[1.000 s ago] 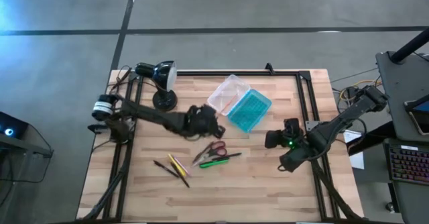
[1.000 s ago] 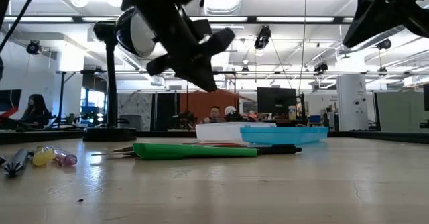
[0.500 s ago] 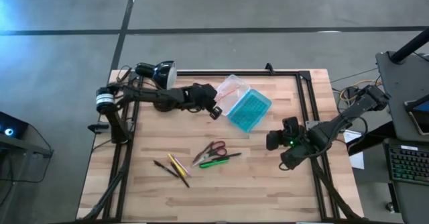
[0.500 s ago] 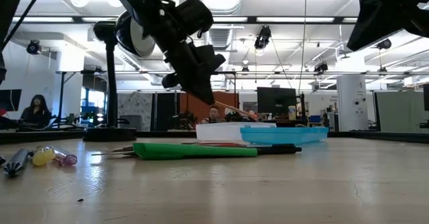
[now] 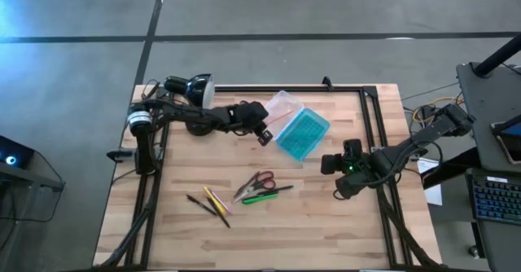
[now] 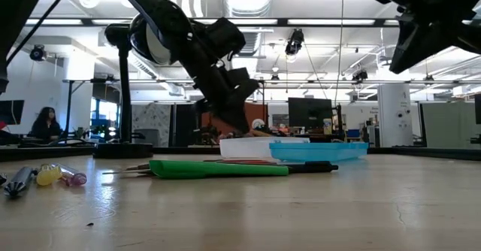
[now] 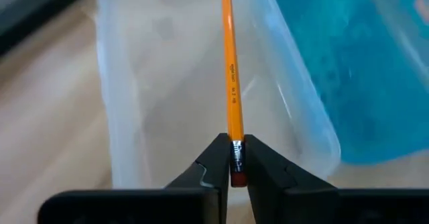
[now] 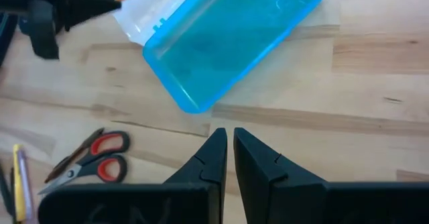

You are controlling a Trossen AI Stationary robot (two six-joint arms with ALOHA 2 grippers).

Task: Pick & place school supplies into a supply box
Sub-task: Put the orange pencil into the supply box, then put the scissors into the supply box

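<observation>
Over clear plastic box half (image 7: pixel 167 103), left tool (image 7: pixel 232 162) pinching slim orange pencil (image 7: pixel 230 70), right tool (image 8: pixel 229 147) closed.

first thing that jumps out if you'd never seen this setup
The left gripper, near the table's far edge, pinches an orange pencil by its eraser end, its tip reaching over the clear half of the open supply box. The box's teal half is the brightest thing on the wood. Red-handled scissors and a green marker lie at mid-table, and the right gripper hovers shut at the right.
</observation>
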